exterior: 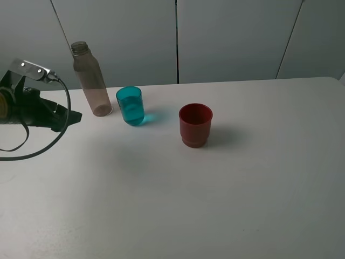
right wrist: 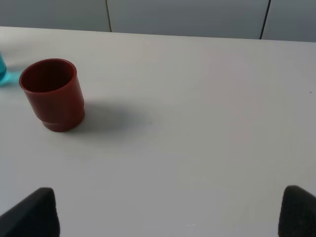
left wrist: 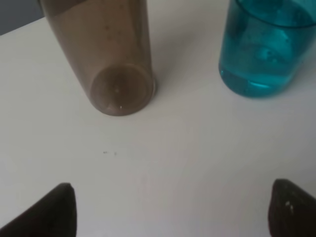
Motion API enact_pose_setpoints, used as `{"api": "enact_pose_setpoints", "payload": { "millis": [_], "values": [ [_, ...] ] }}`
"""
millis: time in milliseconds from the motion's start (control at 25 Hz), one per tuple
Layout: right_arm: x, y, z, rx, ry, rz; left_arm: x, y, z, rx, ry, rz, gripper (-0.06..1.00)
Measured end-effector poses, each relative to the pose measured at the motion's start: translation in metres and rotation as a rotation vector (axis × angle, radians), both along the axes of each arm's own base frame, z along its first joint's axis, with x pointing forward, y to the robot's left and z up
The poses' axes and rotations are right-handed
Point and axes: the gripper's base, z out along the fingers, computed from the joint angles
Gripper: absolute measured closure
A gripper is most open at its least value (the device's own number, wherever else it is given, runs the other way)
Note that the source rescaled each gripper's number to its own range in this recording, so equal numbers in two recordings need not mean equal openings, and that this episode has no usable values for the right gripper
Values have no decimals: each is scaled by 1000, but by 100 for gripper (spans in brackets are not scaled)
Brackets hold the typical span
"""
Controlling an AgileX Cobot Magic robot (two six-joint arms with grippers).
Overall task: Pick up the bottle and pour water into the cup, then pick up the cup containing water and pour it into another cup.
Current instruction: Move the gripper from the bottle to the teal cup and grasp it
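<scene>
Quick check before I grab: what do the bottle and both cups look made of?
Bottle: probably clear smoky grey-brown plastic; its base shows through the wall. Teal cup: translucent glossy plastic, no liquid visible inside. Red cup: opaque plastic, likely, with a dull sheen.

Bottle point(left wrist: 114, 54) neck beyond left wrist view

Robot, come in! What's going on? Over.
Left gripper open, right gripper open, both empty. Bottle upright, teal cup looks empty, red cup apart. Nothing blocking the cups.
</scene>
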Motion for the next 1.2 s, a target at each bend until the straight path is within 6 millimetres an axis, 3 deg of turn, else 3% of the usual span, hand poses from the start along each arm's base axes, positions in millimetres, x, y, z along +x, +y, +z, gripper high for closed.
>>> {"api": "enact_pose_setpoints", "payload": {
  "millis": [200,760,1200],
  "values": [
    [0,0,0,0,0,0,-1,-8,2,-55,-34,-85,-6],
    [0,0,0,0,0,0,10,-20,-55,-117,7,-257,-6],
    [0,0,0,0,0,0,27,-20,-67,-138,-25,-256,-6]
  ]
}}
